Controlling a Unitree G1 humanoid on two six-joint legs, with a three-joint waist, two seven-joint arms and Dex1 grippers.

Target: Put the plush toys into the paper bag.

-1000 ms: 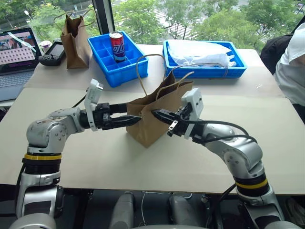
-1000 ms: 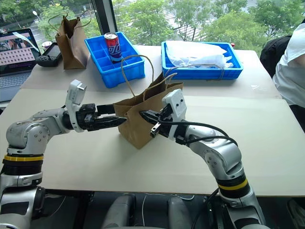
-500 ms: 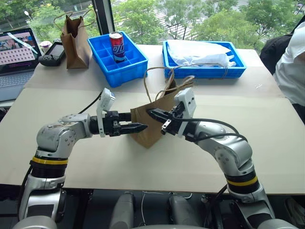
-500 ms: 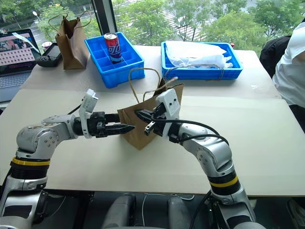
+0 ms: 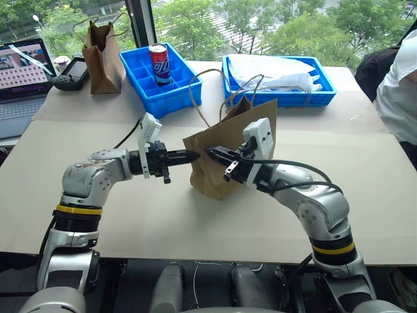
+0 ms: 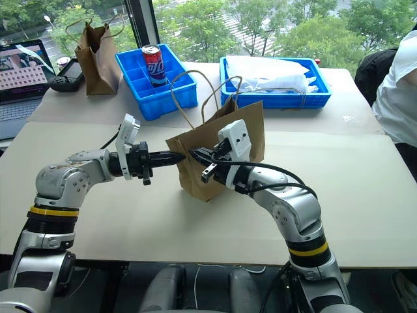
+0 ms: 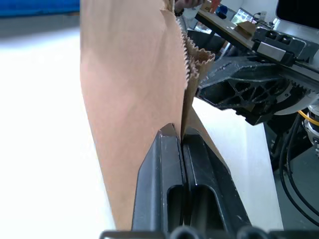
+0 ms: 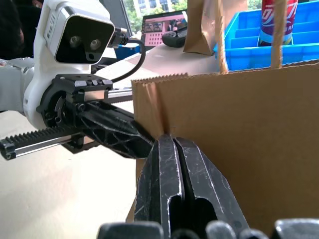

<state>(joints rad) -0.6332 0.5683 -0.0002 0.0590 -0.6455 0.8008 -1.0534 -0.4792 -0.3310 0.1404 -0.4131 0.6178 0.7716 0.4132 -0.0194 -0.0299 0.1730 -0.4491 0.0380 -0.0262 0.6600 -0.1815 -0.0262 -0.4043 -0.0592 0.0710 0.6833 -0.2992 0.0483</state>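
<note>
Two grippers are clamped on the rim of the paper bag (image 5: 229, 151), which stands slightly tilted near the middle of the desk (image 5: 143, 222). The left gripper (image 5: 193, 156) has its jaws closed on the bag's near edge, and the right gripper (image 5: 212, 154) has its jaws closed on the paper just beside it, as is shown close up from both wrists. Both pinches are set close together at one corner, so the mouth is judged to be barely spread. If the grippers are pulled apart too hard, the thin kraft paper could be torn at the serrated rim; if too gently, the mouth would stay collapsed. With so little held, the bag could also be tipped over. No plush toys can be seen on the desk, and the bag's inside is hidden.
</note>
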